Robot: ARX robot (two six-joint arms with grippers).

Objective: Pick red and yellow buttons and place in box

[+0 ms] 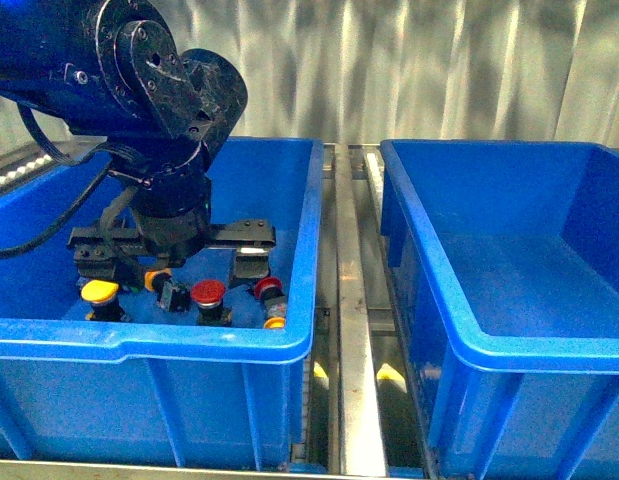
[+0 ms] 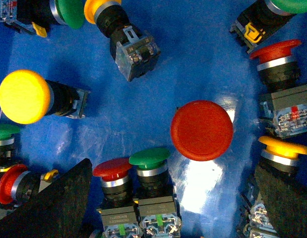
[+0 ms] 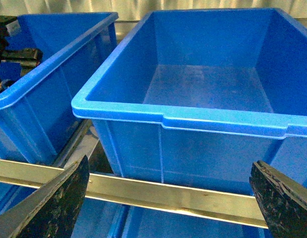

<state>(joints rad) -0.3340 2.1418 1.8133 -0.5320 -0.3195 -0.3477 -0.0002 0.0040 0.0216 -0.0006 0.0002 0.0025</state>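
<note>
Red buttons and yellow buttons lie scattered on the floor of the left bin, mixed with green buttons. The left gripper hangs low inside the bin just above them, jaws spread wide and gripping nothing (one red cap squarely faces the wrist camera). The right gripper, jaws likewise wide, is held before the box, which stands beside the bin across a metal rail.

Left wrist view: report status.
Left end effector open above red button. Right end effector open near box. Green buttons crowd nearby.
</note>
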